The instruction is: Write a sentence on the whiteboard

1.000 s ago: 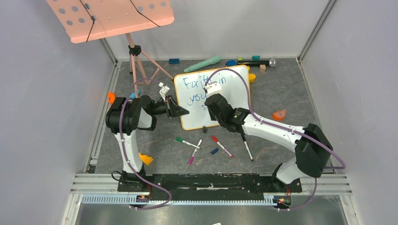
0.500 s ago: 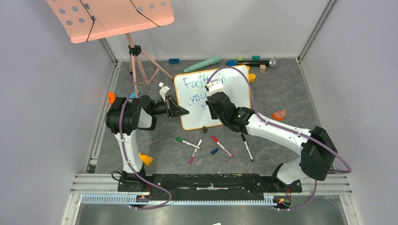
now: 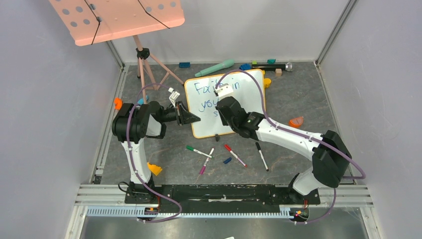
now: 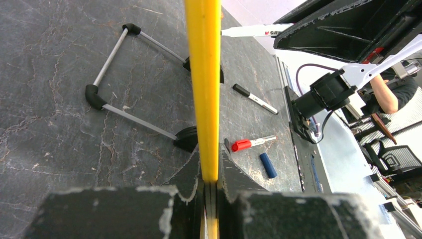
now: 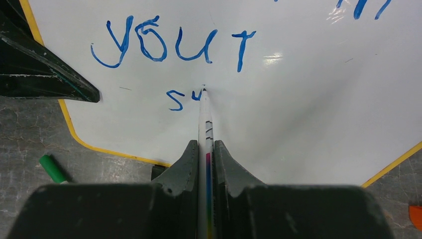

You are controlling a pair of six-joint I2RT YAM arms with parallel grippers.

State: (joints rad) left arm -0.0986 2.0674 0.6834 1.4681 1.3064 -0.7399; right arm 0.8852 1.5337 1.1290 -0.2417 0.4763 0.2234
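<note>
From above, the whiteboard stands mid-floor. It is white with a thin orange-yellow frame, and the sentence runs in blue across it. The left gripper is at the whiteboard's left edge, and the right gripper hovers over its middle.

In the left wrist view, the jaws pinch tight on the whiteboard, which shows edge-on as a yellow bar.

In the right wrist view, the jaws are clamped on a marker. Its tip touches the whiteboard beside a small "s" under "your".

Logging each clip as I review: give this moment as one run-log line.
left gripper: shut on whiteboard frame | right gripper: shut on marker, tip at third line | sentence: third line begun
</note>
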